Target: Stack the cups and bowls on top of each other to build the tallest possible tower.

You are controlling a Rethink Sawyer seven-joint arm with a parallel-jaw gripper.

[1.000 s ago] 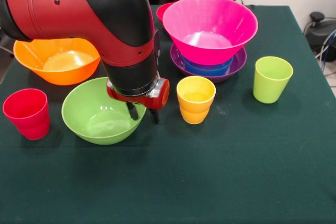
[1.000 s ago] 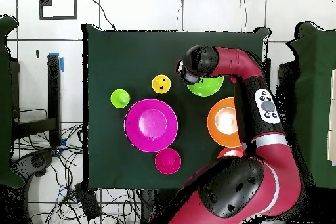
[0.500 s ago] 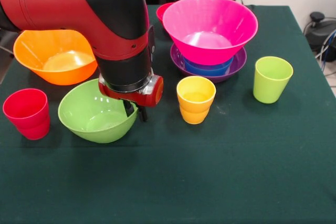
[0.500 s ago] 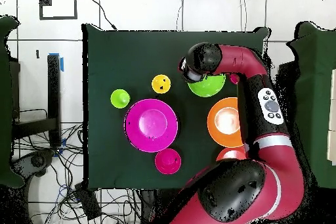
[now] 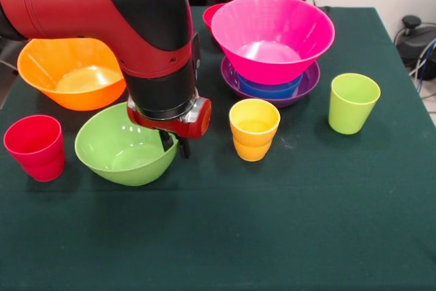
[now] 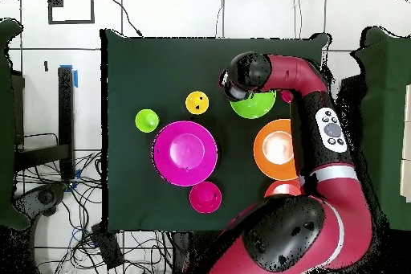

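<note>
- Green plastic was under the tool: the gripper (image 5: 174, 145) hung at the right rim of the lime green bowl (image 5: 122, 144), its two dark fingers (image 5: 166, 142) standing close together on either side of the rim, one inside the bowl and one outside. They seemed pressed on the rim, and the bowl's base looked to be on the table (image 5: 286, 236).
- The tower (image 5: 272, 52) stood well apart, further back and to the right in the front view: the purple bowl (image 5: 308, 83) lowest, the blue bowl (image 5: 269, 89) in it, and the pink bowl (image 5: 272, 32) on top.
- The yellow cup (image 5: 253, 129) stood just beside the gripper, between the green bowl and the tower; the lime green cup (image 5: 353, 103) and the red cup (image 5: 35, 146) were at the two sides.
- The orange bowl (image 5: 71, 73) sat behind the green one, partly covered by the arm (image 5: 102, 5).
- In my judgement, the step in hand was picking up the green bowl by its rim.
- The next move would call for lifting it high enough to pass over the yellow cup, then carrying it above the pink bowl and lowering it centred, because a rim grasp can let a bowl tilt.
</note>
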